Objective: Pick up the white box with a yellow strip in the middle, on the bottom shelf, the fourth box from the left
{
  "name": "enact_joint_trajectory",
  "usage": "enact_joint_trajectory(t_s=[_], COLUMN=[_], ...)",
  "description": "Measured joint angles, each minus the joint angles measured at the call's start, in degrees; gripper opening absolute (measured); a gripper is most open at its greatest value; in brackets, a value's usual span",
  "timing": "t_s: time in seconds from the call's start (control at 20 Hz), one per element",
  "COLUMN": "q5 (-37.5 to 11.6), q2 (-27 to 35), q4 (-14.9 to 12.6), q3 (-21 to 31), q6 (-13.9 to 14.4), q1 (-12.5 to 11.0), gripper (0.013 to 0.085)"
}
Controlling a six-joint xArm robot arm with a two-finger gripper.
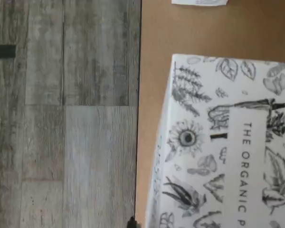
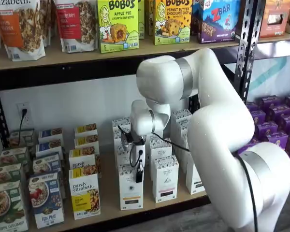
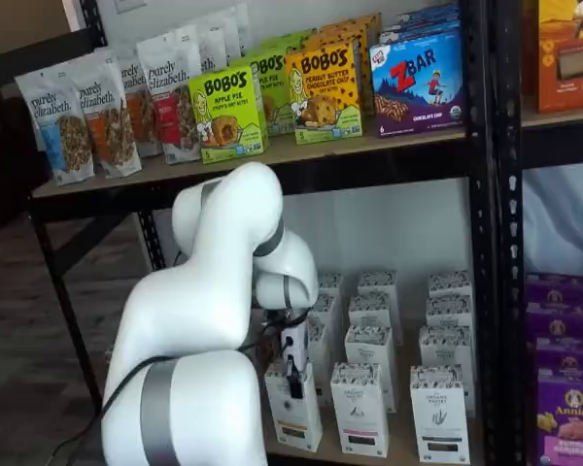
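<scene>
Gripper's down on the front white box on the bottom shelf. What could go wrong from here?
1. The gripper sits at the top of the white box; whether the grip is secure cannot be told, so the box may slip on lifting.
2. A like carton stands close beside it and could be nudged or toppled.
3. The box stands near the bottom shelf front edge; a tilt forward could drop it.

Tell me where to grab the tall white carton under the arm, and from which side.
Grip the tall narrow white carton by its front and back faces near the patterned top, with the pincer coming from above at the front. It stands upright at the pale wooden bottom shelf's front edge, with similar cartons close behind, so that is probably the clearest approach.
</scene>
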Motion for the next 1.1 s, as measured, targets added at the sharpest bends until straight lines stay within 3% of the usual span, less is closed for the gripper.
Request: enact_joint_trajectory(t_s=[0.15, 0.45, 1.1], q5=[0.3, 1.1, -1.8], q2=[0.1, 0.1, -4.0], q4=[-0.2, 0.3, 1.1], q3=[-0.2, -0.5, 5.8], q6=[0.2, -0.1, -0.4], q1=[0.0, 0.2, 0.8], gripper=[0.0690, 0.0530, 0.0530])
